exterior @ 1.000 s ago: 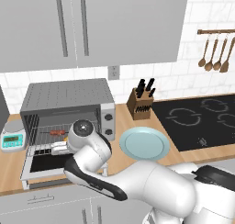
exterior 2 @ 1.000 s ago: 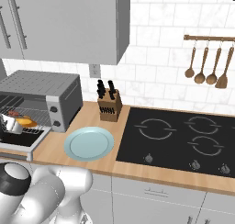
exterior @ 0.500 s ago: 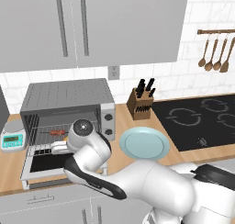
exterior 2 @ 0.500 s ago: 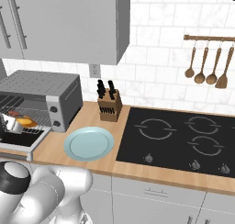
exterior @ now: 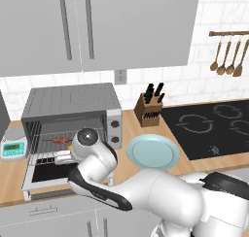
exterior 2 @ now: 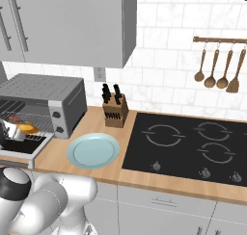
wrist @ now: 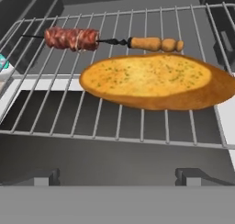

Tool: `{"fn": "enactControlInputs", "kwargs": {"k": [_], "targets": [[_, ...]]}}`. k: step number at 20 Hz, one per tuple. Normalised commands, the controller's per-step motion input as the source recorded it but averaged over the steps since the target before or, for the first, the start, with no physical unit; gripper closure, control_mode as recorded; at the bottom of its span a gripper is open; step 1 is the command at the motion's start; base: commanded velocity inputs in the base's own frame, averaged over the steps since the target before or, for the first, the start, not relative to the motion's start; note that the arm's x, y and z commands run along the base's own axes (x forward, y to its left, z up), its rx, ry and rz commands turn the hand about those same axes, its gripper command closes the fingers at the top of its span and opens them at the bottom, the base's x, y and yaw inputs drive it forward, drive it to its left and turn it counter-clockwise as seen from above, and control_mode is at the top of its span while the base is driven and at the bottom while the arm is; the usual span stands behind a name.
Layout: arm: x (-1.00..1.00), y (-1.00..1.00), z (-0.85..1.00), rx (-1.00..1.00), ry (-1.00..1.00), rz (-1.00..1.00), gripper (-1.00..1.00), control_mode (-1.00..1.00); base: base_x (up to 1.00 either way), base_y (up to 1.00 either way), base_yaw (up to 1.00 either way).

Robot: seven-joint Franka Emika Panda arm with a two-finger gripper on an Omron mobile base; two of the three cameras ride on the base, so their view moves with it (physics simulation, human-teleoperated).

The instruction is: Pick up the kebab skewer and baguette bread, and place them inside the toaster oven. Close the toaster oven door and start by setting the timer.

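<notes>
The baguette bread (wrist: 156, 81) lies flat on the wire rack (wrist: 114, 122) inside the toaster oven (exterior: 73, 102). Just behind it, the kebab skewer (wrist: 73, 38) rests on the same rack. My gripper (wrist: 117, 177) is open in front of the loaf, its fingertips (wrist: 43, 177) wide apart with nothing between them. The toaster oven door (exterior: 44, 174) hangs down, fully open, and my hand (exterior: 56, 158) reaches in over it. From the right base view the baguette bread (exterior 2: 27, 128) shows orange in the oven mouth.
A round light blue plate (exterior: 152, 151) lies on the wooden counter right of the oven. A knife block (exterior: 150, 110) stands behind it. A small white scale (exterior: 13, 146) sits left of the oven. The black cooktop (exterior: 214, 126) is at the right.
</notes>
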Motion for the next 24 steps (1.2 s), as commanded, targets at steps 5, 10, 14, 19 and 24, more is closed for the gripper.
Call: {"fn": "enactControlInputs", "kwargs": {"k": [5, 10, 14, 19, 24], "targets": [[0.06, 0.0, -0.23, 0.0, -0.05, 0.0, -1.0, -1.0, 0.0, 0.0, 0.0], [0.11, 0.0, -0.07, 0.0, -0.05, 0.0, -1.0, -1.0, 0.0, 0.0, 0.0], [0.15, 0.0, -0.01, 0.0, -0.01, -0.01, -1.0, -1.0, 0.0, 0.0, 0.0], [0.1, 0.0, -0.01, 0.0, 0.0, -0.01, -1.0, -1.0, 0.0, 0.0, 0.0], [0.04, 0.0, -0.15, 0.0, -0.04, 0.0, -1.0, -1.0, 0.0, 0.0, 0.0]]}}
